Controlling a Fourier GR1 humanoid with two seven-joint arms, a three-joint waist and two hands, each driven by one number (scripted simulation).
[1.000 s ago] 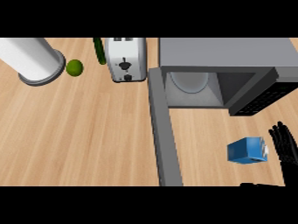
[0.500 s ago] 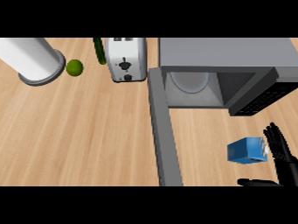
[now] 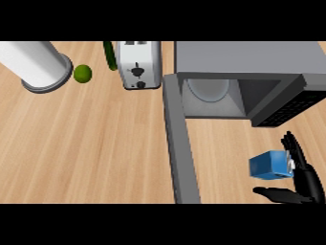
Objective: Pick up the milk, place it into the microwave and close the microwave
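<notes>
Right black hand [image 3: 303,177] now closer against small blue milk carton [image 3: 271,165], fingers straight, thumb spread below, nothing grasped yet. Carton on wooden counter [image 3: 88,143] before open grey microwave [image 3: 250,72]. Grasp imminent.

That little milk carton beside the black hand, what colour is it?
Blue, with a small white patch on one side; the boxy blue milk carton shows in the head view, beside the right hand.

On a light wooden counter [image 3: 73,143]: a white toaster [image 3: 138,64] near the back edge, a dark green cucumber [image 3: 109,55] just left of it, then a lime [image 3: 82,73] beside a tall white cylindrical canister [image 3: 27,64] at far left.
</notes>
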